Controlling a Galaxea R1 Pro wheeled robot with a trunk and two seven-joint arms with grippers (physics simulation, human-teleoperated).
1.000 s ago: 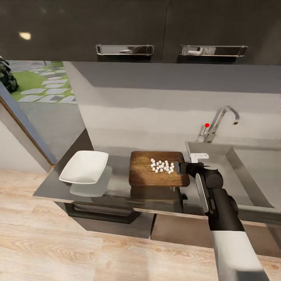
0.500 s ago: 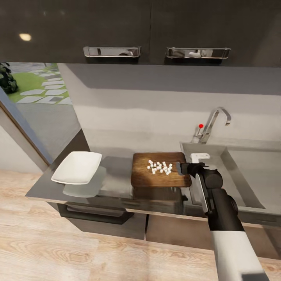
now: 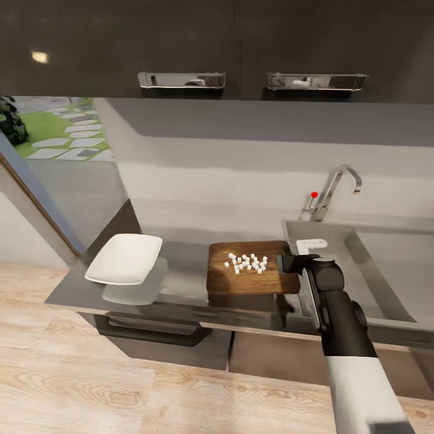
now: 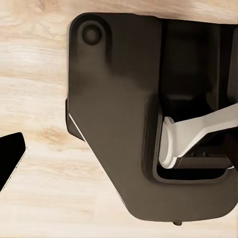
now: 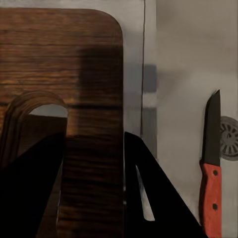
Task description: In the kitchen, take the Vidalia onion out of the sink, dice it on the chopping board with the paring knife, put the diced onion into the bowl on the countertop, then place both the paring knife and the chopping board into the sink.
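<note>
Head view: the right pincer point(image 3: 288, 263) reaches over the grey table point(image 3: 181, 274) to the right-hand end of the chopping board point(image 3: 250, 274), which lies flat just left of the sink point(image 3: 361, 271); a cluster of small white onion dice point(image 3: 246, 262) rests on the board's upper middle; the white bowl point(image 3: 125, 259) stands on the table well to the left, apart from the board; the chrome tap point(image 3: 334, 190) with its red knob point(image 3: 314, 194) rises behind the sink; dark cabinets point(image 3: 217, 42) hang above. Right wrist view: the two dark fingers point(image 5: 148, 193) straddle the board's slotted end, one at the oval slot point(image 5: 47, 110), the other beyond the board's edge, so the pincer is closed about the chopping board point(image 5: 64, 99); the paring knife point(image 5: 212, 168), dark blade and red handle, lies in the sink basin beside the round drain point(image 5: 229, 135). Left wrist view: light wood floor point(image 4: 34, 99) and the robot's dark base point(image 4: 119, 124); the left pincer's state cannot be told.
</note>
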